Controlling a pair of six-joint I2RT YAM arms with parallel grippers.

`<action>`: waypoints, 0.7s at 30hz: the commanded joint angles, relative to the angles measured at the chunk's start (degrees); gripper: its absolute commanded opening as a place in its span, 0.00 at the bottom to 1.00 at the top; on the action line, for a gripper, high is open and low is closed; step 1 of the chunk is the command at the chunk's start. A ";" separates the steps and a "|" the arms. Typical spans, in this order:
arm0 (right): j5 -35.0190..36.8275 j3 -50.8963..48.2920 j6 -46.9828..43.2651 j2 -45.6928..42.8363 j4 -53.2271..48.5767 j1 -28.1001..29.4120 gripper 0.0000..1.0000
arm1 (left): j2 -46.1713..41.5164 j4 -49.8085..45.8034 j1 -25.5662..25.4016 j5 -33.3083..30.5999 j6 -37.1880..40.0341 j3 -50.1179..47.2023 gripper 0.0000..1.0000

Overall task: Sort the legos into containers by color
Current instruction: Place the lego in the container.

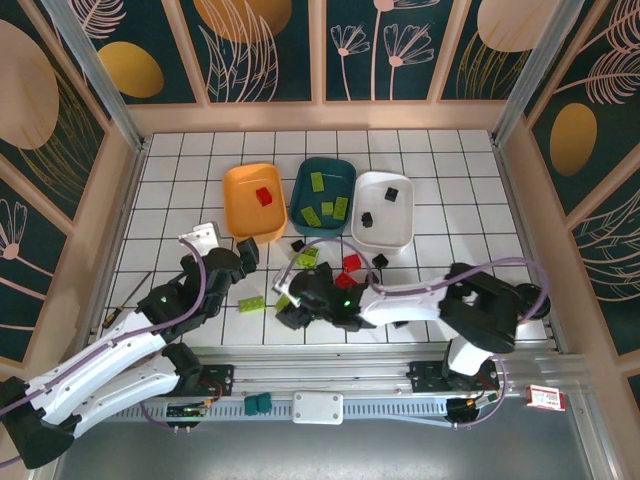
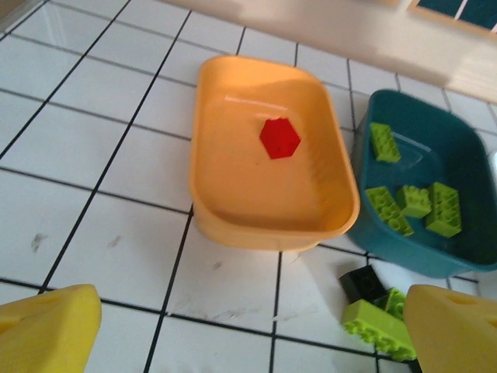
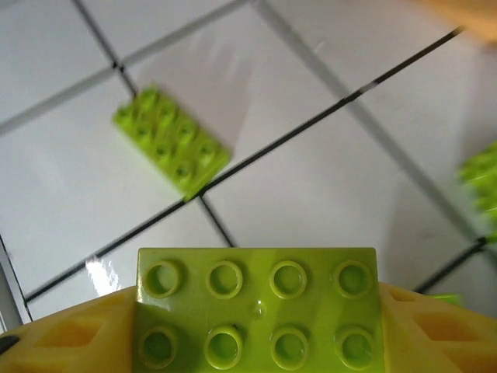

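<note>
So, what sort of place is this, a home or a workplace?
Probably a robot test cell, not a home: a white gridded tabletop closed in by leaf-patterned wall panels, with the left arm and right arm mounted on a metal rail at its near edge.

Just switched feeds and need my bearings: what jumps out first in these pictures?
A lime green brick looms large at the bottom of the right wrist view, between the right gripper's yellow fingers. Mid-table, three tubs stand in a row: the orange tub holding one red brick, the teal tub several green bricks, and the white tub black bricks.
</note>
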 commanded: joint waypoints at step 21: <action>-2.80 34.44 13.11 21.11 -10.26 -31.82 0.91 | 6.58 6.42 0.14 14.63 -9.06 -11.00 0.97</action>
